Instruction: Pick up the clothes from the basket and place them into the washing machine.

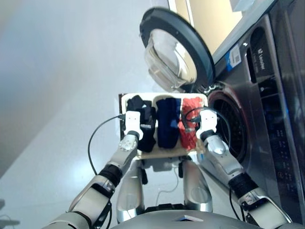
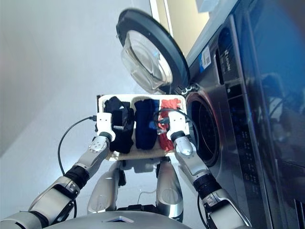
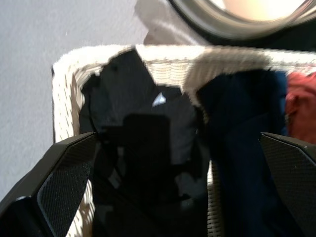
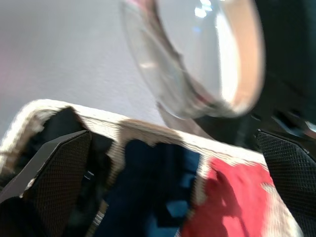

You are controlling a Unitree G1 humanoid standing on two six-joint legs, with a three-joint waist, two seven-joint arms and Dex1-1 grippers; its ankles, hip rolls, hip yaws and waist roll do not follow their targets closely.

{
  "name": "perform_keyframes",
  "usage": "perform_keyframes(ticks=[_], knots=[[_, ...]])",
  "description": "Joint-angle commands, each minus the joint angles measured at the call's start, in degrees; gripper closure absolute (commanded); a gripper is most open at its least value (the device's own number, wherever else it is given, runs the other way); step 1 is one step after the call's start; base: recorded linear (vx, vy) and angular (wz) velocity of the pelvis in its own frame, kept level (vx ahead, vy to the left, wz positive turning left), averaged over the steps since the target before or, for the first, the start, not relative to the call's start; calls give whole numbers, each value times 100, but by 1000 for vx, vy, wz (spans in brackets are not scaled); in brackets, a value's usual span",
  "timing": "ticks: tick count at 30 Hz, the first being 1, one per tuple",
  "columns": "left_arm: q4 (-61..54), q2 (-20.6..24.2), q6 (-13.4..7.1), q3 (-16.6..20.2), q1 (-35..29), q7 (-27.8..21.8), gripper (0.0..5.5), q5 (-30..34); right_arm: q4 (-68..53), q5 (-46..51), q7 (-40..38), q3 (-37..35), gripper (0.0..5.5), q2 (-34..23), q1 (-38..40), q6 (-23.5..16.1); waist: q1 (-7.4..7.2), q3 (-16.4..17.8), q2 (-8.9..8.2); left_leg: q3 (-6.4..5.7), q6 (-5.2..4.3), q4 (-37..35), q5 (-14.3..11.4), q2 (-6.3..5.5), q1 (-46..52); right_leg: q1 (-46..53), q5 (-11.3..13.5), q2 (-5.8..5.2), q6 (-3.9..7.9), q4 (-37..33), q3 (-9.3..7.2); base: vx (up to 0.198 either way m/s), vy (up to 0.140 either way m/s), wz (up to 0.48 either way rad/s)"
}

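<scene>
Wicker basket (image 1: 125,101); washing machine (image 1: 267,119) door (image 1: 176,47) ajar overhead, beside drum

A pale grey floor (image 1: 71,71) fills the left of the scene, smooth and evenly lit, with a darker band (image 1: 12,160) crossing its lower left corner. Beyond the appliances, a cream-yellow wall panel (image 1: 214,19) catches warm light, split by a thin dark upright line. To the right, a dark glossy flat-fronted unit (image 2: 271,71) reflects blue tones, a small blue-and-white sticker (image 1: 233,56) fixed near its edge.
</scene>
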Motion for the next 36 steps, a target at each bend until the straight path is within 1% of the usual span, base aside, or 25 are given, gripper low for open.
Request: perform_keyframes(ticks=[1, 2, 4, 5, 7, 8, 10, 11, 13, 14, 15, 17, 19, 20, 24, 25, 29, 32, 36], knots=[[184, 23, -292, 229, -326, 357, 0, 106, -883, 144, -177, 17, 0, 181, -135, -514, 10, -59, -231, -176, -361, 764, -380, 444, -176, -200, 278, 19, 221, 278, 158, -65, -34, 65], [188, 24, -293, 231, -331, 356, 0, 105, -881, 144, -177, 18, 0, 181, -140, -514, 4, -66, -229, -182, -361, 775, -383, 444, -195, -214, 277, 19, 221, 284, 155, -79, -31, 44], [481, 5, -267, 407, -604, 556, 0, -20, -1075, 135, -280, 127, 0, 275, -415, -567, -5, 72, -269, -268, -353, 978, -419, 466, -529, -521, 272, 35, 216, 440, 165, -120, -30, 77], [484, 4, -268, 409, -609, 555, 0, -20, -1074, 134, -281, 127, 0, 275, -420, -566, -12, 61, -266, -275, -353, 994, -425, 466, -554, -540, 269, 34, 215, 450, 161, -115, -30, 104], [727, -24, -253, 527, -769, 742, 0, -107, -1232, 259, -324, 192, 0, 314, -509, -651, -27, 137, -297, -347, -343, 1184, -471, 459, -803, -731, 259, 28, 208, 580, 185, -76, -20, 88], [793, -30, -239, 559, -811, 772, 0, -118, -1285, 289, -340, 206, 0, 318, -516, -665, -29, 161, -305, -359, -344, 1254, -512, 467, -868, -780, 234, 28, 207, 634, 190, -74, -9, 78], [854, -21, -272, 640, -911, 896, 0, -198, -1438, 369, -348, 251, 0, 291, -572, -719, -35, 226, -321, -421, -321, 1429, -575, 428, -1070, -942, 246, 21, 202, 725, 227, -82, 13, 91], [868, 50, -290, 670, -990, 917, 0, -244, -1551, 404, -336, 267, 0, 252, -637, -748, -33, 288, -350, -499, -313, 1605, -643, 372, -1258, -1132, 260, 6, 217, 855, 271, -70, 24, 54], [900, 74, -293, 719, -1040, 914, 0, -344, -1623, 446, -307, 281, 0, 242, -701, -748, -30, 330, -378, -523, -303, 1744, -697, 379, -1384, -1244, 249, 16, 217, 983, 293, -78, 0, 15], [958, 78, -285, 750, -1124, 904, 0, -434, -1678, 468, -324, 295, 0, 247, -751, -775, -28, 341, -381, -583, -310, 1878, -736, 400, -1572, -1383, 206, 34, 210, 1089, 284, -71, -18, 7], [960, 78, -285, 750, -1127, 903, 0, -435, -1678, 468, -324, 294, 0, 247, -754, -775, -30, 341, -378, -587, -311, 1887, -739, 401, -1581, -1389, 205, 35, 210, 1094, 281, -55, -31, 37], [1093, 194, -246, 768, -1325, 889, 0, -501, -1639, 461, -415, 314, 0, 286, -962, -800, -45, 341, -379, -661, -328, 2067, -766, 438, -1903, -1611, 149, 38, 214, 1212, 245, -51, -34, 69], [1208, 217, -228, 800, -1411, 850, 0, -572, -1657, 487, -427, 351, 0, 331, -1024, -819, -53, 341, -389, -684, -335, 2142, -780, 438, -2013, -1708, 145, 39, 212, 1258, 242, 0, 0, 0], [1305, 289, -214, 842, -1534, 766, 0, -674, -1672, 510, -449, 373, 0, 357, -1144, -841, -63, 341, -390, -671, -337, 2195, -799, 455, -2125, -1831, 128, 58, 210, 1298, 249, 0, 0, 0], [1454, 357, -208, 862, -1651, 657, 0, -792, -1757, 587, -429, 400, 0, 401, -1276, -882, -86, 341, -392, -672, -348, 2425, -868, 501, -2378, -2091, 75, 68, 193, 1478, 273, 0, 0, 0], [1538, 398, -207, 865, -1774, 632, 0, -849, -1774, 599, -418, 471, 0, 413, -1386, -900, -96, 341, -404, -652, -352, 2522, -909, 532, -2498, -2249, 41, 107, 173, 1570, 305, 0, 0, 0], [1717, 504, -166, 851, -1932, 543, 0, -809, -1800, 653, -348, 518, 0, 453, -1487, -911, -123, 341, -437, -641, -379, 2666, -960, 600, -2729, -2473, 13, 131, 171, 1646, 318, 0, 0, 0], [1810, 548, -147, 792, -2087, 532, 0, -770, -1789, 676, -318, 586, 0, 481, -1555, -898, -145, 341, -447, -663, -390, 2754, -964, 634, -2909, -2632, 16, 144, 178, 1698, 311, 0, 0, 0], [1916, 570, -124, 755, -2225, 497, 0, -713, -1832, 756, -213, 629, 0, 478, -1569, -896, -181, 341, -458, -671, -395, 2813, -962, 655, -3077, -2792, 26, 139, 180, 1725, 291, 0, 0, 0]])
